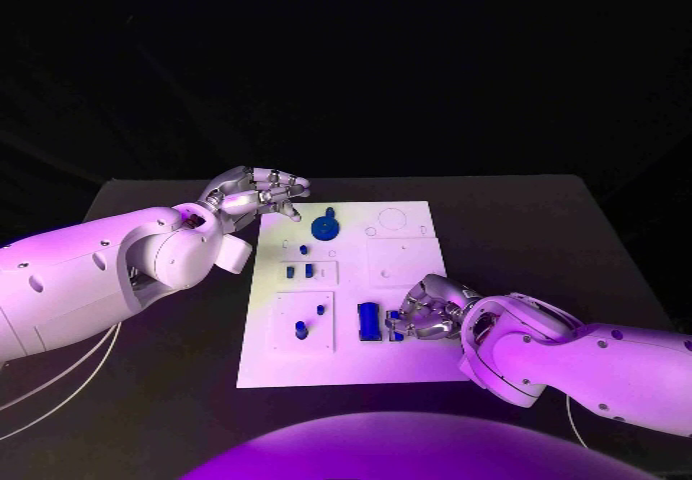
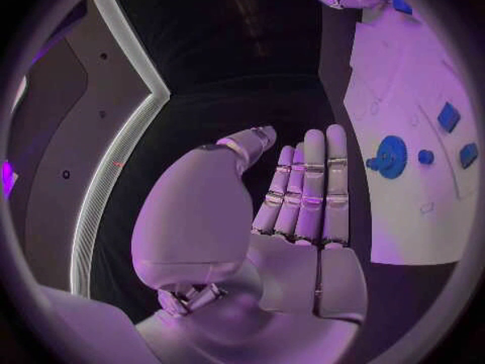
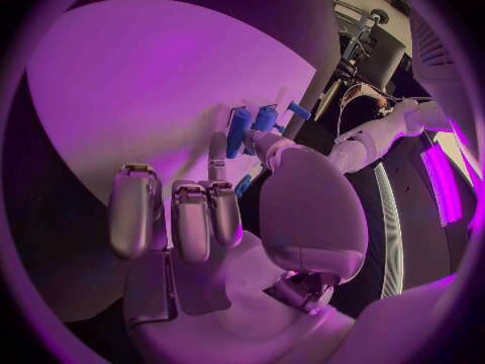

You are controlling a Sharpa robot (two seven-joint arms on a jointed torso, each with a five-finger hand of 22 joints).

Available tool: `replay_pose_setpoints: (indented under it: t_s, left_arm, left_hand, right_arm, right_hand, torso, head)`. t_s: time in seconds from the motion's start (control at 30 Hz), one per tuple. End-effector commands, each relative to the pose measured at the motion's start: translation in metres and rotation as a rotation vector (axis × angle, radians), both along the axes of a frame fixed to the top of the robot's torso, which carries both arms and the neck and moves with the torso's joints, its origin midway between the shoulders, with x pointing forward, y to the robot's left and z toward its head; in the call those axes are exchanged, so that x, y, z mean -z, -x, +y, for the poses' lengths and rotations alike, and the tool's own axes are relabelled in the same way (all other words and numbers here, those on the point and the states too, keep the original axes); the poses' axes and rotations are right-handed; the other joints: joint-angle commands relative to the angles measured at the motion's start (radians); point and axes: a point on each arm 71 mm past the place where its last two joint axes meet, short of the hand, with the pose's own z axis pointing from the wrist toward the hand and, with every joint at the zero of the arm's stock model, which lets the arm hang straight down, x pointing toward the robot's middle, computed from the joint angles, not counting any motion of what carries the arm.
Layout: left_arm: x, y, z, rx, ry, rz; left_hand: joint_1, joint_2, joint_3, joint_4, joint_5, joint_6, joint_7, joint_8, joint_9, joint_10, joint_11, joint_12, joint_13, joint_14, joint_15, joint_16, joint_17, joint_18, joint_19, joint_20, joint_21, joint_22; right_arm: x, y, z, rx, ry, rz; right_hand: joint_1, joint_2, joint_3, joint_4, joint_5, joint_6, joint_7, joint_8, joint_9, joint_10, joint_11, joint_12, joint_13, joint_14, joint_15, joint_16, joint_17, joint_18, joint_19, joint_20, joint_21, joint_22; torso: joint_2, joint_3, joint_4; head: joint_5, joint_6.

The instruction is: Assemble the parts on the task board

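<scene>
Task board (image 1: 411, 355), a white plate, lies mid-tabletop (image 1: 173, 410) with its long side running from 6 toward 12 o'clock; nearest, at its 4 o'clock edge, the right robot hand (image 1: 427, 310) curls its fingers down over the board just beside the long blue part (image 1: 369, 321) and two smaller blue pieces (image 1: 394, 320); it most likely pinches one of the smaller ones, and the wrist view shows blue pieces close by its fingertips (image 3: 217, 150); the likely trouble sits here: crowded fingers could nudge the neighbouring parts out of their seats, or a piece lifted at a slant could jam against its slot; toward 9 o'clock a small blue peg (image 1: 300, 327) stands in its recess; further up, a pair of little blue blocks (image 1: 300, 270) sits near the centre; farthest, near 12 o'clock, the round blue disc (image 1: 327, 226) rests just beside the left robot hand (image 1: 257, 192), which hovers with fingers straight and holding nothing; a careless sweep there might bump the disc.
</scene>
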Motion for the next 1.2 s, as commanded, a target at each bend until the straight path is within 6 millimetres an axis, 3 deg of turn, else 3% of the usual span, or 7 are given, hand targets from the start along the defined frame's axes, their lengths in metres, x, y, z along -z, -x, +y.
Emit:
replay_pose_setpoints:
  t_s: [0.03, 0.4, 0.9, 1.2]
  left_arm:
    - [-0.0008, 0.0006, -0.0028, 0.022, 0.006, -0.004]
    - [-0.0006, 0.0005, -0.0030, 0.023, 0.006, -0.002]
    - [-0.0005, 0.0004, -0.0027, 0.023, 0.005, -0.001]
    - [-0.0003, 0.0003, -0.0024, 0.022, 0.004, -0.001]
  left_hand:
    - [0.002, 0.007, 0.000, 0.007, 0.003, -0.006, 0.001, -0.005, -0.001, -0.006, 0.001, 0.004, -0.002, -0.002, 0.008, -0.006, -0.001, 0.013, 0.007, -0.001, -0.004, -0.001]
    - [0.002, 0.007, 0.000, 0.007, 0.003, -0.006, 0.001, -0.005, -0.001, -0.006, 0.001, 0.004, -0.002, -0.003, 0.008, -0.006, -0.001, 0.013, 0.007, -0.001, -0.004, -0.001]
    - [0.003, 0.006, 0.000, 0.007, 0.003, -0.007, 0.001, -0.005, -0.001, -0.007, 0.001, 0.004, -0.002, -0.003, 0.008, -0.006, -0.001, 0.013, 0.007, -0.001, -0.004, -0.002]
    - [0.003, 0.006, 0.000, 0.007, 0.003, -0.007, 0.001, -0.005, -0.001, -0.007, 0.001, 0.004, -0.002, -0.003, 0.008, -0.006, -0.001, 0.013, 0.007, -0.001, -0.004, -0.002]
  right_arm:
    - [0.0001, 0.0018, 0.0024, -0.022, 0.005, 0.000]
    - [0.0001, 0.0013, 0.0020, -0.020, 0.004, -0.003]
    - [0.0008, 0.0008, -0.0037, -0.018, 0.015, -0.001]
    - [-0.0013, 0.0040, -0.0047, -0.033, 0.008, 0.002]
  right_hand:
    - [-0.016, -0.005, -0.016, 0.005, 0.002, 0.002, 0.005, -0.008, -0.003, 0.085, -0.004, -0.002, 0.234, 0.092, -0.005, 0.002, 0.212, -0.010, 0.030, -0.005, -0.005, 0.195]
    - [-0.043, -0.011, -0.097, 0.046, 0.001, 0.005, 0.008, -0.013, -0.011, 0.084, -0.001, -0.006, 0.232, 0.092, -0.003, 0.000, 0.209, -0.010, 0.028, -0.003, -0.009, 0.195]
    - [-0.042, -0.011, -0.114, 0.045, 0.002, 0.004, 0.008, -0.015, -0.013, 0.082, -0.001, -0.011, 0.230, 0.091, -0.003, -0.001, 0.205, -0.009, 0.026, -0.002, -0.015, 0.193]
    - [0.001, -0.008, -0.135, 0.035, 0.005, 0.002, 0.007, -0.017, -0.016, 0.082, -0.002, -0.011, 0.230, 0.091, -0.004, -0.001, 0.205, -0.009, 0.026, -0.003, -0.016, 0.193]
  torso:
    - [0.000, -0.0002, 0.0001]
    - [0.000, 0.0005, 0.0000]
    - [-0.001, 0.0005, 0.0001]
    - [-0.001, 0.0008, -0.0014]
  head:
    - [0.000, 0.000]
    - [0.000, 0.000]
    - [0.000, 0.000]
    - [0.001, 0.000]
